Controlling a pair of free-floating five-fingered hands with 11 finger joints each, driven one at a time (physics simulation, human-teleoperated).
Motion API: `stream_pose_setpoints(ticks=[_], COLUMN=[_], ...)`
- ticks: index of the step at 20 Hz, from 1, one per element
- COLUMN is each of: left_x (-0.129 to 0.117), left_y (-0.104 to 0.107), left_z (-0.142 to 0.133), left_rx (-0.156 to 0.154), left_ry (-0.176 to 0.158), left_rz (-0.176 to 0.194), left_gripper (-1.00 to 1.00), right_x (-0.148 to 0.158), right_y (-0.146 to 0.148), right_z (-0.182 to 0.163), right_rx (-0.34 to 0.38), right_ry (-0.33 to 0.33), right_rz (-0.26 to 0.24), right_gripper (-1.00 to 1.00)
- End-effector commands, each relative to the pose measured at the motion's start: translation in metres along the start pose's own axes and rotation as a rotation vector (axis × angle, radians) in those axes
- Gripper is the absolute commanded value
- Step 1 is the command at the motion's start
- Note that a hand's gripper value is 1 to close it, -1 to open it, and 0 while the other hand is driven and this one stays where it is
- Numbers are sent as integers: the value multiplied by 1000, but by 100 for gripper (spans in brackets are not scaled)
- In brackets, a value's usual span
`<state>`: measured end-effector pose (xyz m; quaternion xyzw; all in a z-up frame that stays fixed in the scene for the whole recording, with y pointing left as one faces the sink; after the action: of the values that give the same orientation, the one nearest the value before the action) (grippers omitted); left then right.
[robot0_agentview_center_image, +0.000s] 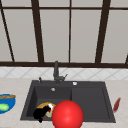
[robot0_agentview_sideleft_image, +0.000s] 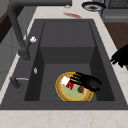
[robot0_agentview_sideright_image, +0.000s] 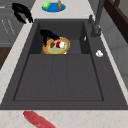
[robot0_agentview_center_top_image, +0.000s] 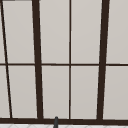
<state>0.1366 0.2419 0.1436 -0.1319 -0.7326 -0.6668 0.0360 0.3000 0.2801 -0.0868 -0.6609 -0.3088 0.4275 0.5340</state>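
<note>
A yellow-rimmed plate (robot0_agentview_center_image: 46, 104) (robot0_agentview_sideleft_image: 65, 94) (robot0_agentview_sideright_image: 55, 49) lies on the floor of the dark sink's left basin (robot0_agentview_center_image: 53, 93), carrying a white-and-red piece (robot0_agentview_sideleft_image: 66, 82) and a small brown bit. My left hand (robot0_agentview_center_image: 40, 113) (robot0_agentview_sideleft_image: 90, 82) (robot0_agentview_sideright_image: 47, 33) hovers low over the plate, fingers stretched toward the white-and-red piece, holding nothing. My right hand (robot0_agentview_sideleft_image: 122, 57) (robot0_agentview_sideright_image: 21, 11) hangs in the air outside the sink's front edge, fingers loosely spread and empty. In the front view a big red ball (robot0_agentview_center_image: 67, 115) covers the sink's front rim.
A dark faucet (robot0_agentview_center_image: 56, 71) (robot0_agentview_sideleft_image: 17, 30) (robot0_agentview_sideright_image: 96, 20) stands behind the basin. On the left counter is a blue plate (robot0_agentview_center_image: 10, 105) (robot0_agentview_sideright_image: 53, 7) with green and brown food. A piece of raw red meat lies on the right counter. Window panes rise above.
</note>
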Motion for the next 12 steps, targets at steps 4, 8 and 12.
stream_pose_setpoints(ticks=[4,8,12], left_x=[0,0,0], left_y=[0,0,0], left_z=[0,0,0], left_rx=[0,0,0], left_ry=[0,0,0], left_rz=[0,0,0], left_gripper=[0,0,0], right_x=[-20,-19,-9], right_y=[-2,-24,-18], right_z=[19,19,18], right_rx=[-27,-133,-17], right_ry=[55,35,-59], right_rz=[-100,-142,-155], right_gripper=[-100,-100,-100])
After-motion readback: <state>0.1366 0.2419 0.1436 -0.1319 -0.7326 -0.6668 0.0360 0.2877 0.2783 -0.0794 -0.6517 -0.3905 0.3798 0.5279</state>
